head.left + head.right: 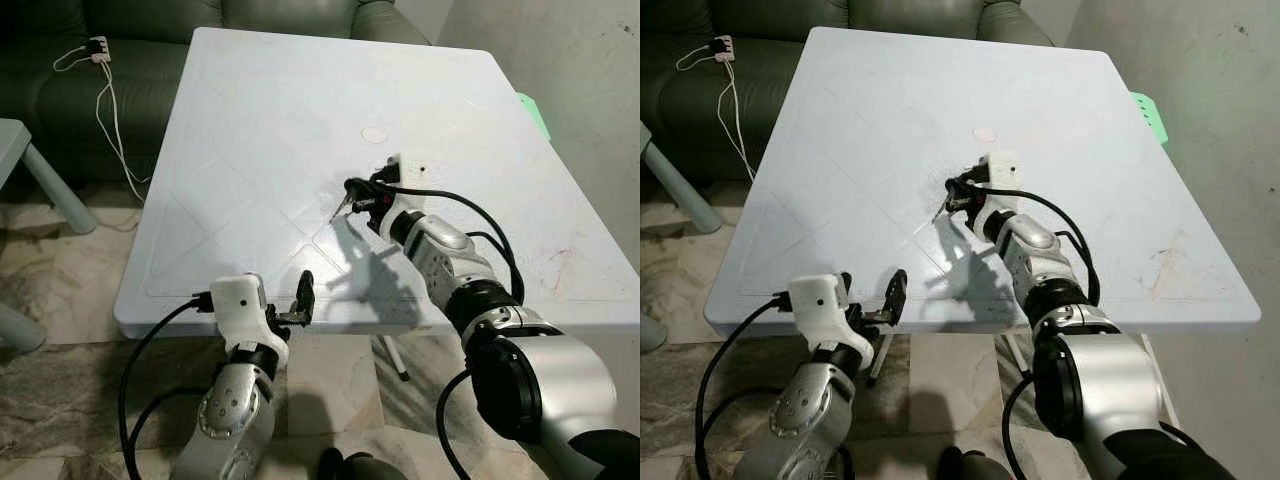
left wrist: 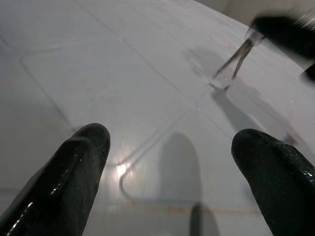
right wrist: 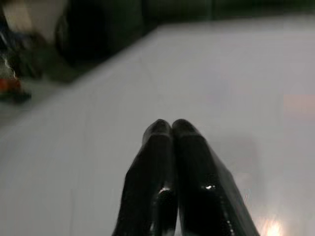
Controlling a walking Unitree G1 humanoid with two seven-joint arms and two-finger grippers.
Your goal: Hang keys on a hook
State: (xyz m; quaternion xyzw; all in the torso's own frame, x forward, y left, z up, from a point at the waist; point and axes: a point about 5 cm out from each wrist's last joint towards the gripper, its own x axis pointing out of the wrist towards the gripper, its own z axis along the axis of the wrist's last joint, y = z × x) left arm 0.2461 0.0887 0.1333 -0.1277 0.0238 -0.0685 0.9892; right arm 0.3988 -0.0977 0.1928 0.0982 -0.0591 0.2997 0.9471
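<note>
Near the centre of the white table (image 1: pixel 260 120), the right gripper (image 1: pixel 352 190) pinches the keys (image 1: pixel 340 207), which dangle toward 7 o'clock above the tabletop. The left gripper (image 1: pixel 303 298) hovers spread at the table's 6 o'clock edge.

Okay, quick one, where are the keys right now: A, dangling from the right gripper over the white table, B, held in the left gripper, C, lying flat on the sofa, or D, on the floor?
A: the keys hang from the shut right gripper above the white table, while the left gripper is open at the table's near edge.
</note>
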